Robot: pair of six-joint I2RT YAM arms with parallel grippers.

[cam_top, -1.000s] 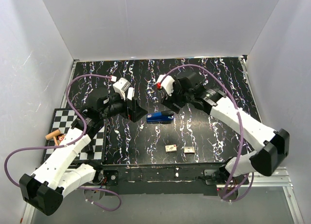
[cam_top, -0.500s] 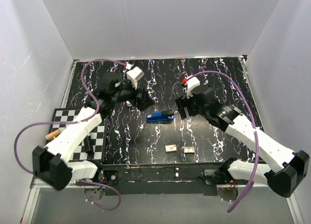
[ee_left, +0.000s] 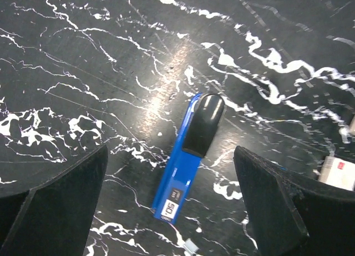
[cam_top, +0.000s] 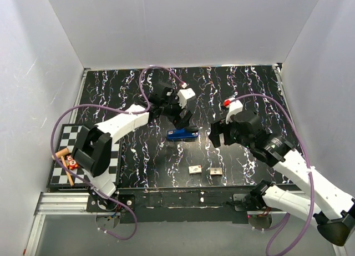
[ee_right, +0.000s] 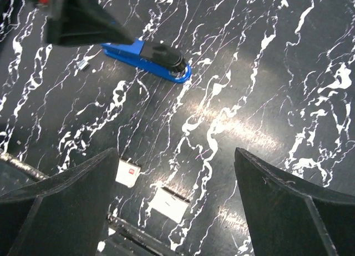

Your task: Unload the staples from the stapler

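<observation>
**Both arms open-jawed, stapler upright on the table**

The blue stapler (cam_top: 182, 134) stands upright on its base near the middle of the black, white-veined table (cam_top: 244, 89), with nothing gripping it. The left wrist view shows it as a slim blue body (ee_left: 188, 156) with a rounded black piece at one end and a small white label at the other. A tiny silvery bit (ee_left: 190, 246) sits on the table just past the label end, too small to identify.

The left gripper (cam_top: 184, 123) hangs over the stapler's far side, its arm reaching in from the left. Its jaws stand wide apart and hold nothing. In its own camera the left gripper (ee_left: 170, 147) has one dark finger on each side of the stapler, and neither touches it.

The right gripper (cam_top: 217, 136) hovers to the right of the stapler, near it but clearly apart. Its jaws are also spread wide and empty. The right wrist view shows the right gripper (ee_right: 176, 150) over bare table, with the stapler (ee_right: 150, 57) further up the frame.

Two small pale boxes (cam_top: 194, 169) (cam_top: 215, 170) lie side by side near the front edge of the table, well apart from the stapler. A checkered mat (cam_top: 61, 142) lies at the table's left edge and carries a few small wooden and red pieces (cam_top: 65, 159).
</observation>
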